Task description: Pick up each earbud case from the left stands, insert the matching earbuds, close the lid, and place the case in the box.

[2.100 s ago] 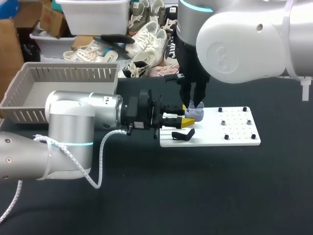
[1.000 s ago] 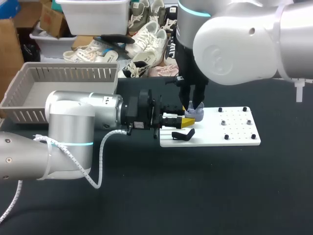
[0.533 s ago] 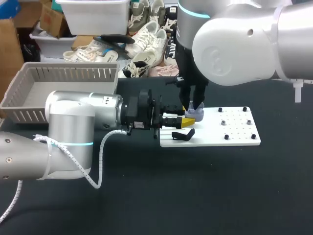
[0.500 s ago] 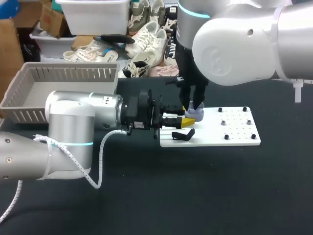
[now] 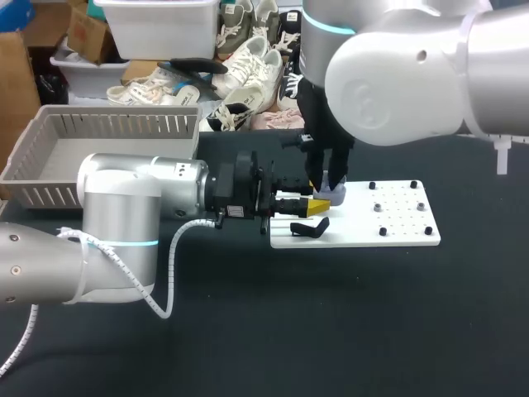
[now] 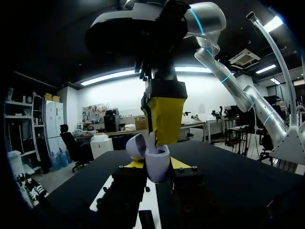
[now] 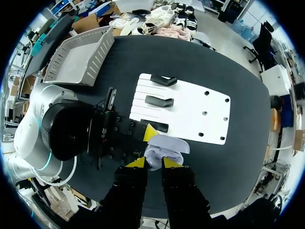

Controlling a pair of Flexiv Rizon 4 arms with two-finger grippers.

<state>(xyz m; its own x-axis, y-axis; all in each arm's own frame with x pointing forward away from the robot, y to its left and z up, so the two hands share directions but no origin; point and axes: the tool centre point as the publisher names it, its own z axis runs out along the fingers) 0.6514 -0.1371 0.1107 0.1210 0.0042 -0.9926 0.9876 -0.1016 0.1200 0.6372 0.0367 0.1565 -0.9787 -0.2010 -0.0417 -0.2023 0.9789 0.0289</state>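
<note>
Earbud case [image 6: 157, 157] sits between fingers of left pincer [image 6: 153, 166], clamped from both sides, at left end of white board [image 5: 388, 217] on worktop [image 5: 372, 314]. Right pincer [image 7: 153, 163] directly above, down at case's open mouth; it grips something, cannot tell what. Case pale lavender, rounded, lid hinged open. Versus two seconds back: right pincer lower, hiding most of case in head view; left arm unmoved.
</note>
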